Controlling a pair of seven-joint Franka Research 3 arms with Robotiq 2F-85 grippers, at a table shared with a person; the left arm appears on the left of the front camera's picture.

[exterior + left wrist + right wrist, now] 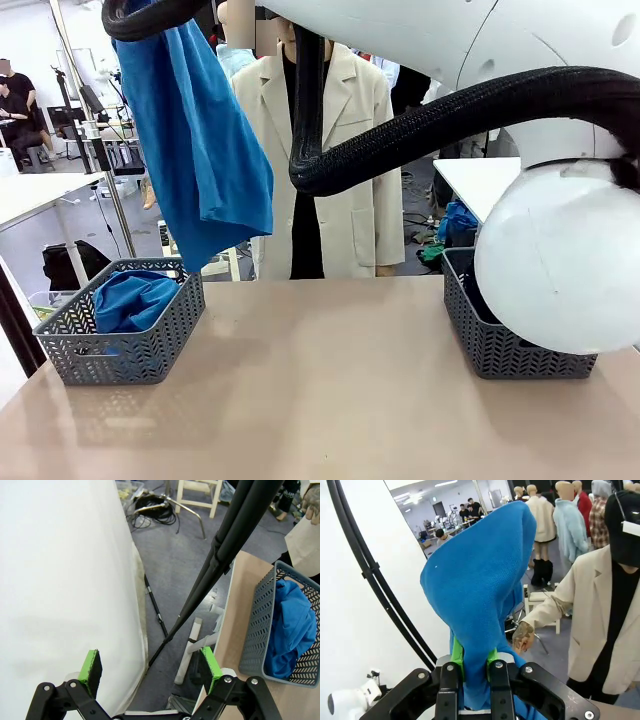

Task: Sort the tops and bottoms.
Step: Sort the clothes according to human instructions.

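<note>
From the front, a blue top (200, 150) hangs high over the far left of the table, drooping in loose folds above the left grey basket (120, 340). A second blue top (130, 300) already lies crumpled in that basket. The cloth looks light and limp; I'd judge it will sag and swing wherever it's held, so a pinch on a bunched edge suits it best. The right basket (500, 340) sits at the far right, mostly hidden by the white arm (560, 260).

Looking along the left gripper (152, 667), its green pads are spread wide with nothing between them, off the table's left edge; the basket with its blue top (290, 625) is nearby.

Looking along the right gripper (472, 662), its pads are pressed together on a fold of the hanging top (480, 580), which drapes over the fingers.
</note>
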